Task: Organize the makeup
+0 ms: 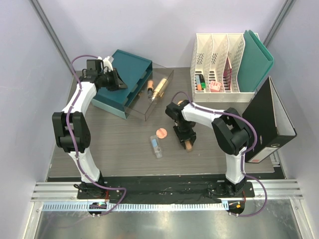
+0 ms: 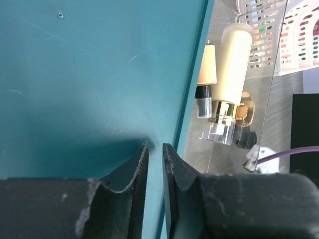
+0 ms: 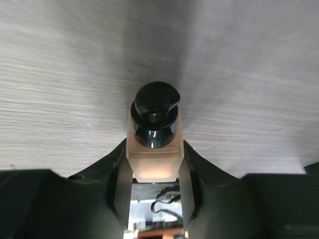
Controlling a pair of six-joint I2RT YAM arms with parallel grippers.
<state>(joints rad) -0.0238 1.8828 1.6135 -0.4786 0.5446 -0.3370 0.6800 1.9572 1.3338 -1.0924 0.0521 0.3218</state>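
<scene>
grey wood-grain table [image 1: 114, 149], walled in pale lilac, with two black-and-white robot arms reaching across it. right gripper [image 1: 187, 141] is lowered to the tabletop near the middle, its two fingers [image 3: 117, 172] clamped on the flat sides of a peach bottle [image 3: 152, 162] with a glossy black cap; no print shows on the bottle's visible face. just left of it lie a round pink compact [image 1: 160, 133] and, nearer the arms, a clear tube [image 1: 156, 146], both loose on the wood. farther back, a clear box [image 1: 167, 82] holds a cream bottle [image 2: 232, 64] with a gold collar and a slimmer tan bottle [image 2: 207, 62] side by side. the box sits against a teal tray [image 1: 122, 82], where the left gripper [image 2: 155, 149] hovers, its fingers drawn close with only a slit between them and the tray's rim running behind them; whether they press it cannot be told. at the back right stand white file holders [image 1: 219, 64] with markers [image 1: 200, 82] and a pink item [image 1: 216, 87], a green folder [image 1: 256, 59], and a black binder [image 1: 271, 124] whose spine label is too small to read.
</scene>
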